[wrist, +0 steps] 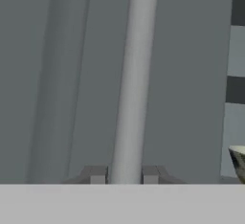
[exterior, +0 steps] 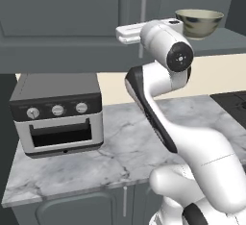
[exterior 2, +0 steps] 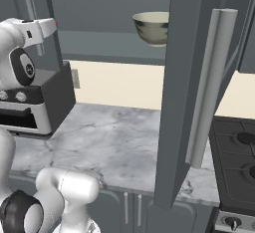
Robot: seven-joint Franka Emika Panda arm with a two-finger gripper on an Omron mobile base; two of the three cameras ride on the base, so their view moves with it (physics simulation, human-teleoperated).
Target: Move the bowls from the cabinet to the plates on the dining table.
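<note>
1. Landmark: the silver bar handle (wrist: pixel 134 79) on the left door of the dark grey cabinet (exterior: pixel 62 12). Well left of and below it, a toaster oven (exterior: pixel 57 116) sits on the marble counter (exterior: pixel 125 152).
2. At the handle: the gripper (wrist: pixel 123 174) has its two fingertips (wrist: pixel 98 175) narrowly set on either side of the bar, apparently clamped on it; nothing else is held.
3. Right of the handle: the cream-beige bowl (exterior: pixel 199 23) stands upright on the cabinet shelf. The right cabinet door (exterior 2: pixel 191 92) is swung open.
4. Red bowl, plates and dining table: location cannot be told.
5. Risk: the fingers grip the bar low, near their tips. A pull off the door's swing arc could slip them off the smooth bar.
6. Risk: the bowl sits near the shelf's front edge, so a jerky door pull or a wide elbow swing could knock it off.
</note>
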